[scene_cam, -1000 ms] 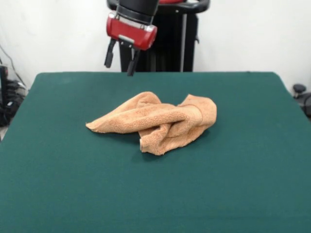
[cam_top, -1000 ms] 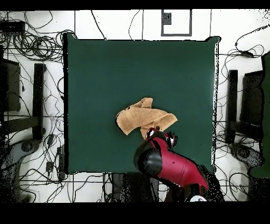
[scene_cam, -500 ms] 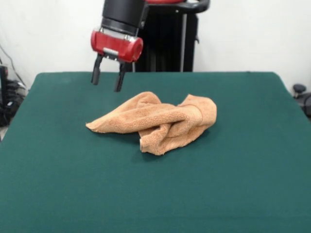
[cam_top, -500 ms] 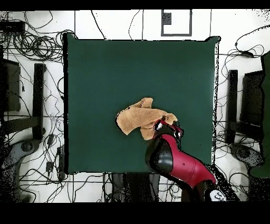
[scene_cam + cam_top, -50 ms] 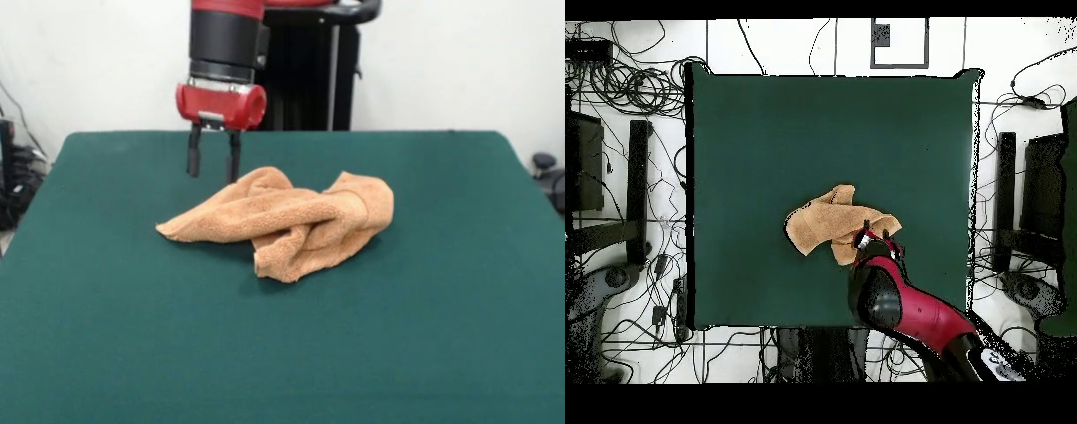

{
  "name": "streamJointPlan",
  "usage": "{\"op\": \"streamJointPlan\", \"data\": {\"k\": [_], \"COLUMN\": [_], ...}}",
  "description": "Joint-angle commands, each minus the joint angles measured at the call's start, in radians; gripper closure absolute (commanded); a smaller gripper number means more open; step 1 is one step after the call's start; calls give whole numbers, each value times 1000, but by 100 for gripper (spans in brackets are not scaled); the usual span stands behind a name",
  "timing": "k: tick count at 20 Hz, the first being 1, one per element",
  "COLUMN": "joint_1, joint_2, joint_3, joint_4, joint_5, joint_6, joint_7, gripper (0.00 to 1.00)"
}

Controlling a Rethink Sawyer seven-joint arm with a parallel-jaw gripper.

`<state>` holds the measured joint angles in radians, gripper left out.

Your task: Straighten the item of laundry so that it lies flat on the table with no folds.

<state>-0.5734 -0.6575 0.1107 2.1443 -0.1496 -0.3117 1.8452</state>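
While poised over towel (image 5: 282,221) far-left fold, gripper (image 5: 213,166) parted widely, empty, likely for pinching. Bunched mid-desk (image 5: 441,336), still unflattened.

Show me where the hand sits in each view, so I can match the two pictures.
Front view: the hand hangs open at upper left of centre, just behind the towel's far left edge.
Overhead view: the hand is below centre, over the towel's lower right edge.
Shared landmark: the crumpled towel on the green table.
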Motion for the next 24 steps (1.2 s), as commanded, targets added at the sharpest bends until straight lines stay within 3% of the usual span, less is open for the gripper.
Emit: {"op": "streamJointPlan", "data": {"k": [1, 8, 24], "joint_1": [-36, -103, -124], "joint_2": [36, 65, 46], "joint_3": [273, 355, 328], "joint_4": [90, 112, 132], "joint_5": [-47, -68, -88], "joint_6": [1, -5, -109], "joint_7": [273, 252, 243], "gripper": [0, 0, 0]}}
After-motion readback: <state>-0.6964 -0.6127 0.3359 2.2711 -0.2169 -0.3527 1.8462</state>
